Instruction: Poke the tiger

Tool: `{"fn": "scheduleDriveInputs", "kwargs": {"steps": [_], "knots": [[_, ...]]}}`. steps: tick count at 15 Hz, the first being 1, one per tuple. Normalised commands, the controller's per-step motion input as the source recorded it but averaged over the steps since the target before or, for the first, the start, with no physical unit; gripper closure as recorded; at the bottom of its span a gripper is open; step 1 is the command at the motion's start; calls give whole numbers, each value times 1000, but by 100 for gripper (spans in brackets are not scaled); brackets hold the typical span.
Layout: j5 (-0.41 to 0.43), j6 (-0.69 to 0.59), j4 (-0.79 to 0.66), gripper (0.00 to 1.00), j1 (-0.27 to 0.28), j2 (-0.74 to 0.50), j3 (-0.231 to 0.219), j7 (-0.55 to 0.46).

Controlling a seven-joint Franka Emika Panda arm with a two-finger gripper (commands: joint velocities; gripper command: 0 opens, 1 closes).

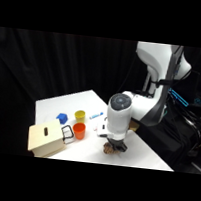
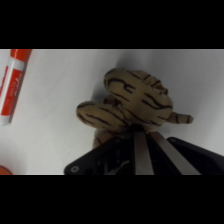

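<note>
The tiger [image 2: 131,102] is a tan toy with dark stripes, lying on the white table and filling the middle of the wrist view. My gripper [image 2: 140,130] is shut, its two metal fingers [image 2: 141,152] drawn together with their tips pressed against the tiger's near side. In the side view the gripper [image 1: 115,143] comes straight down onto the tiger [image 1: 111,150] near the table's front edge, and the black fingers hide only the top of the toy.
A pale wooden box [image 1: 45,139] stands at the table's front left, with an orange cup [image 1: 79,130], a yellow cup [image 1: 80,115] and a blue object [image 1: 62,118] beside it. A red-and-white marker [image 2: 14,82] lies near the tiger.
</note>
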Motion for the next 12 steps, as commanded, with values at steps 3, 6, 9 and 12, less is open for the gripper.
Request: {"fn": "scheduleDriveInputs", "kwargs": {"steps": [3, 6, 9, 12], "knots": [[11, -319, -213, 97, 5, -538, -52, -31], [38, -357, -182, 96, -66, -588, -14, -90], [38, -305, -82, 96, -79, -447, -2, -95], [71, -241, -8, 94, -91, -312, 5, -128]]}}
